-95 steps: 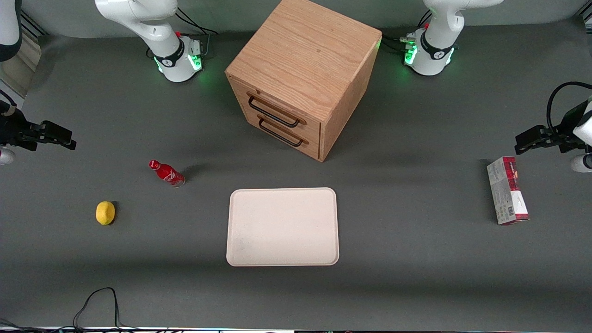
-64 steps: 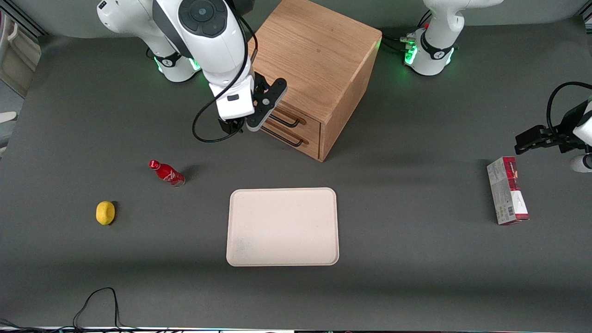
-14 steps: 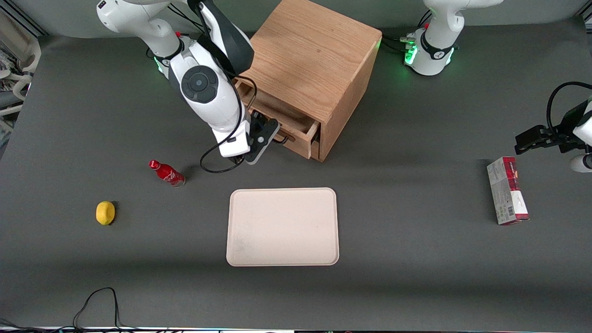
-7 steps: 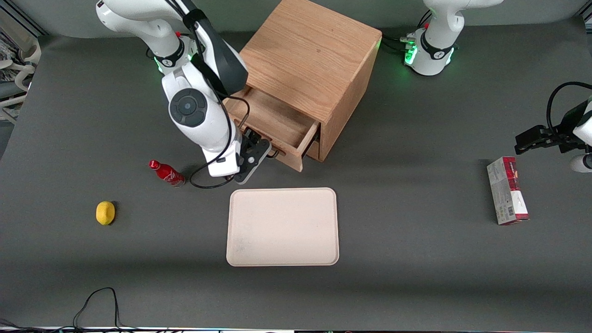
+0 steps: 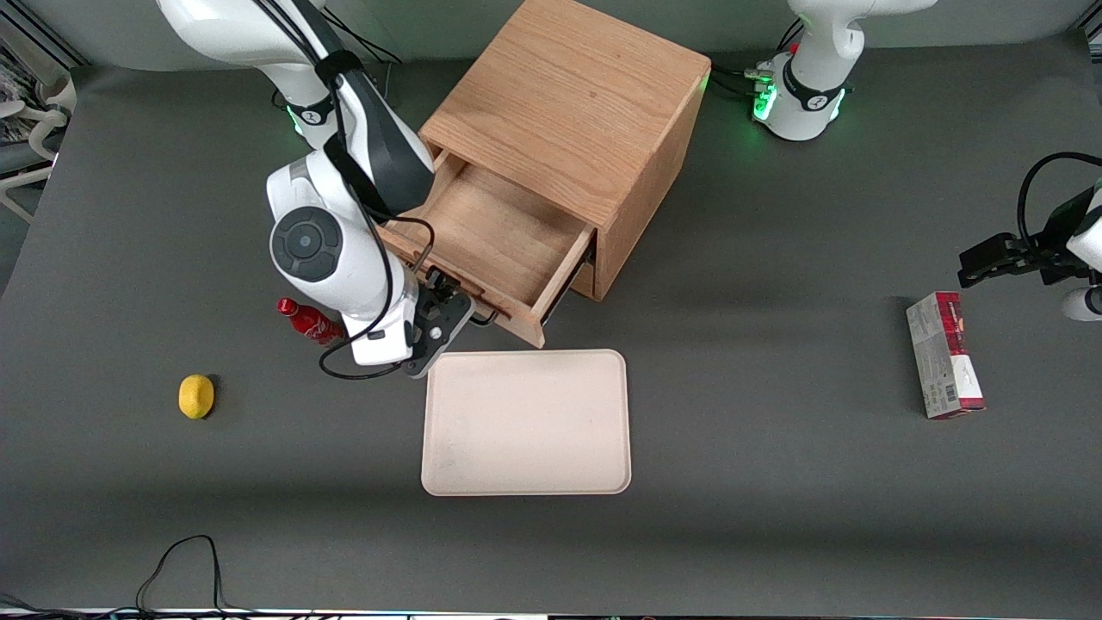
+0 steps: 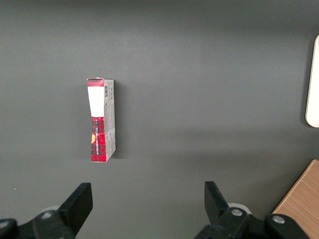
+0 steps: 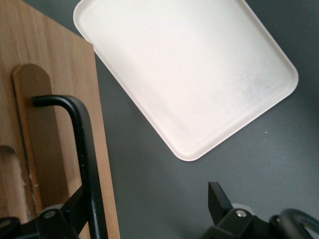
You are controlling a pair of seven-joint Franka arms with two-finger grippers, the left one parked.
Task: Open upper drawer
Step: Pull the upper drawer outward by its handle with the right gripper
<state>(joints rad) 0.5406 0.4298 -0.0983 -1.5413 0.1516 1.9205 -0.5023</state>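
Note:
The upper drawer (image 5: 495, 232) of the oak cabinet (image 5: 572, 95) stands pulled far out, its inside bare. Its front panel (image 7: 50, 99) carries the thin black bar handle (image 7: 84, 144). My right gripper (image 5: 443, 314) is at the drawer's front, well above the table, nearer the front camera than the cabinet. In the right wrist view the gripper (image 7: 144, 199) is open, with the handle between the fingers and close against one finger (image 7: 75, 209). The lower drawer is mostly hidden under the upper one.
A cream tray (image 5: 525, 422) lies just in front of the open drawer and also shows in the right wrist view (image 7: 189, 74). A red bottle (image 5: 303, 321) and a lemon (image 5: 196, 396) lie toward the working arm's end. A red-white box (image 5: 944, 366) lies toward the parked arm's end.
The upper drawer has slid further out toward the front camera. My gripper has moved with its handle, closer to the tray and the red bottle.

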